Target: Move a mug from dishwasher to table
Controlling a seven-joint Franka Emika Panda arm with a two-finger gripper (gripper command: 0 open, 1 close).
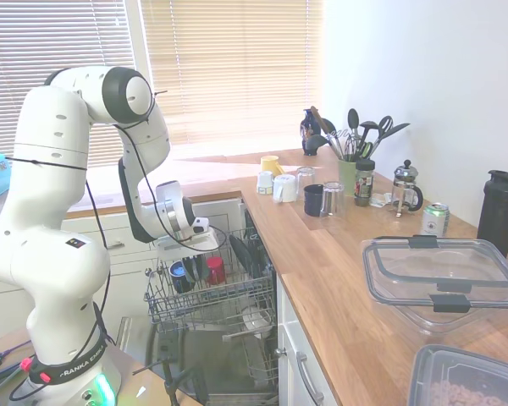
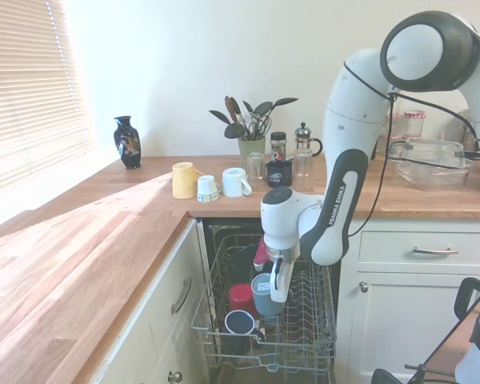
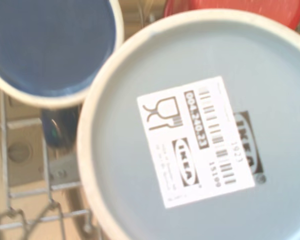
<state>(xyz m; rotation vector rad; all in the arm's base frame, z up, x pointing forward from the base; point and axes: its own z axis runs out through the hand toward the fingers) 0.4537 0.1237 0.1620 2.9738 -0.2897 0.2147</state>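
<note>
- Second exterior view: the gripper hangs at the lower centre of the frame, over the pulled-out upper rack of the dishwasher. Its white fingers point down and sit at the top of the mug, a slate-grey cylinder standing upside down in the rack. Whether the jaws are clamped on it or merely around it cannot be told from here.
- In the same view a red mug stands just left of the grey one, and a dark mug with a blue base lies nearer the camera, towards the bottom of the frame.
- Wrist view: the grey mug's base fills the right and centre of the frame, with a white barcode label stuck on it. The blue base sits at upper left, and a strip of red shows at the top edge.
- First exterior view: the table runs along the right half of the frame, carrying a yellow mug, white cups, a cafetière and clear plastic tubs.
</note>
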